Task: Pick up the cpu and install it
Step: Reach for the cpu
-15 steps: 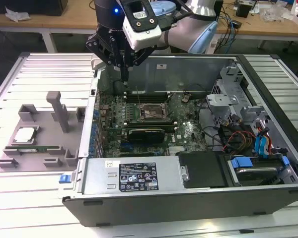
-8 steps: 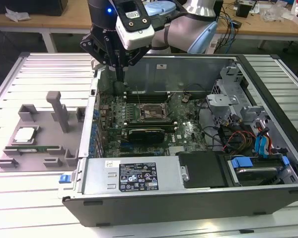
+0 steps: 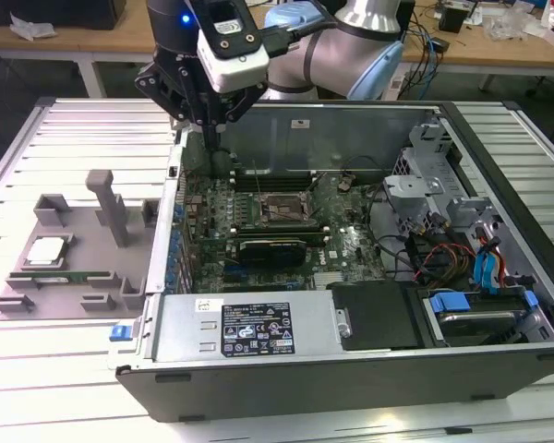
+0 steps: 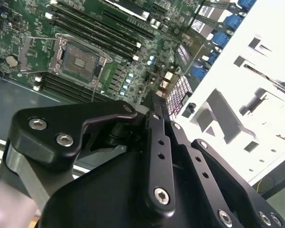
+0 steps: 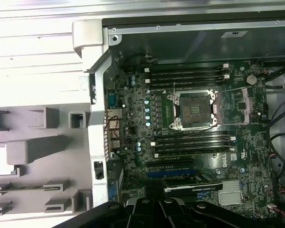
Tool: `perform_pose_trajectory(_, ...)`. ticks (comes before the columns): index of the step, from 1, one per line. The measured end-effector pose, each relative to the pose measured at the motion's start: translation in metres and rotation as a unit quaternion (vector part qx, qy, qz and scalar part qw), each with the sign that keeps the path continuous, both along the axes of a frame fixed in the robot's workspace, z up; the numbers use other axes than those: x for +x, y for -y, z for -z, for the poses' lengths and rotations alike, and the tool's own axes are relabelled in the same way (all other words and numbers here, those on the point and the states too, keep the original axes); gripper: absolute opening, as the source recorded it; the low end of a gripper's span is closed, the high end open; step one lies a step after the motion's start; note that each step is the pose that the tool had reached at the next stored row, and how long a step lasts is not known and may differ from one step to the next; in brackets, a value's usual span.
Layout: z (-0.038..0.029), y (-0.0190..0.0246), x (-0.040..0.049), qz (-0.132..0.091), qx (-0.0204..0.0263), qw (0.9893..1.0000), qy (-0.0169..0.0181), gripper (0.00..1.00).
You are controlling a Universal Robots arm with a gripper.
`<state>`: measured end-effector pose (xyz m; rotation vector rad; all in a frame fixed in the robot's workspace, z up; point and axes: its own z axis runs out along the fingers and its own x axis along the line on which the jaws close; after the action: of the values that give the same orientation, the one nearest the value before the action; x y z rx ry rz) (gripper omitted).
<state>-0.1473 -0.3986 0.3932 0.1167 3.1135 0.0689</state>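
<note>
The jaws of the gripper (image 3: 212,143) appear drawn together, nothing held, above the computer case (image 3: 351,369) wall at upper left of the exterior view. The cpu (image 3: 48,250) is seen lying flat on the grey fixture (image 3: 102,254), well apart, lower left of the jaws. It is square, with no long axis, and its underside is hidden.

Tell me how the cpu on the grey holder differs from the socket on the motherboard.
The cpu has a silvery top; the socket is dark, ringed by a metal frame. The cpu lies on the grey holder outside the computer case; the socket sits on the motherboard inside it. Both are roughly square and lie flat.
</note>
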Motion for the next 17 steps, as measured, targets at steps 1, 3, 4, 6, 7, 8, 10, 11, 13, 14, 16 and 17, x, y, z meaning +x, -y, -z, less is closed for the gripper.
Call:
perform_pose_trajectory(1,0.0,0.0,-0.0013,0.0,0.0,1.0,0.0,0.11)
perform_pose_trajectory(3,-0.0001,-0.0001,-0.0053,0.0,0.0,1.0,0.0,0.11)
perform_pose_trajectory(4,0.0,-0.0001,-0.0091,0.0,0.0,1.0,0.0,0.11)
perform_pose_trajectory(6,0.0,-0.0001,-0.0109,0.0,0.0,1.0,0.0,0.11)
perform_pose_trajectory(7,0.0,-0.0002,-0.0128,0.0,0.0,1.0,0.0,0.11)
perform_pose_trajectory(8,0.0,-0.0002,-0.0144,0.0,0.0,1.0,0.0,0.11)
perform_pose_trajectory(10,0.0,-0.0004,-0.0185,0.0,0.0,1.0,0.0,0.11)
perform_pose_trajectory(11,0.0,-0.0004,-0.0201,0.0,0.0,1.0,0.0,0.11)
perform_pose_trajectory(13,-0.0001,-0.0005,-0.0225,0.0,0.0,1.0,0.0,0.11)
perform_pose_trajectory(14,0.0,-0.0005,-0.024,0.0,0.0,1.0,0.0,0.11)
perform_pose_trajectory(16,0.0,-0.0006,-0.0275,0.0,0.0,1.0,0.0,0.11)
perform_pose_trajectory(17,0.0,-0.0007,-0.0294,0.0,0.0,1.0,0.0,0.11)
